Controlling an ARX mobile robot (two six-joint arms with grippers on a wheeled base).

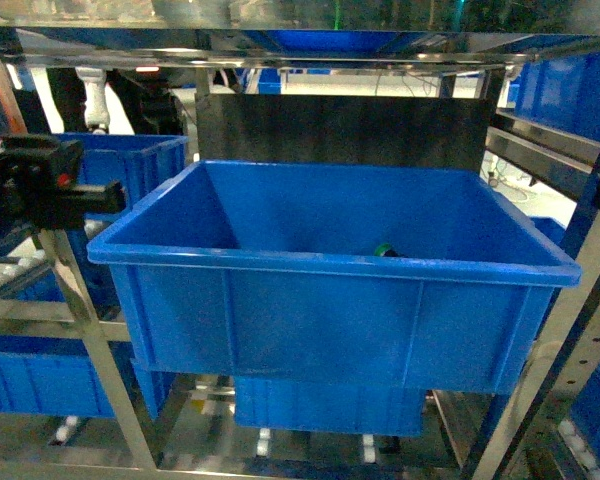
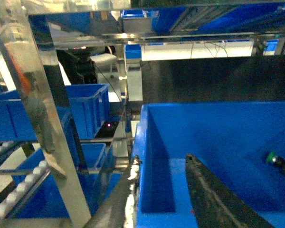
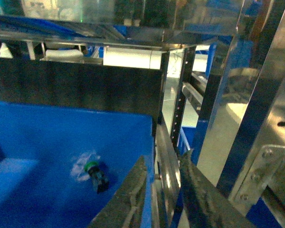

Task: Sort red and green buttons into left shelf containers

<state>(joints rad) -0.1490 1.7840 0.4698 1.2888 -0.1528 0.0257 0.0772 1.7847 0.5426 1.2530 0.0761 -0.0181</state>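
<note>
Center bin (image 1: 320, 300): large glossy blue container on the metal shelf rack (image 1: 90, 340), open top, thick rim.
Green button (image 1: 384, 250): lying on its side on the bin floor, toward the right half, just behind the near wall in the head view; green cap and dark base visible from the right wrist.
Red button: not visible in any view.
Left shelf containers (image 1: 130, 160): more blue bins on the left side of the rack, behind and below the left arm; contents can't be told.
Left gripper (image 2: 161, 194): fingers spread, nothing between them; both fingers outside the bin, to the left of it. In the head view the fingers show at the left edge, outside the bin.
Right gripper (image 3: 161, 190): fingers parted, holding nothing; held clear of the bin, out to its right.
Back panel (image 1: 340, 130): dark board standing behind the bin.
</note>
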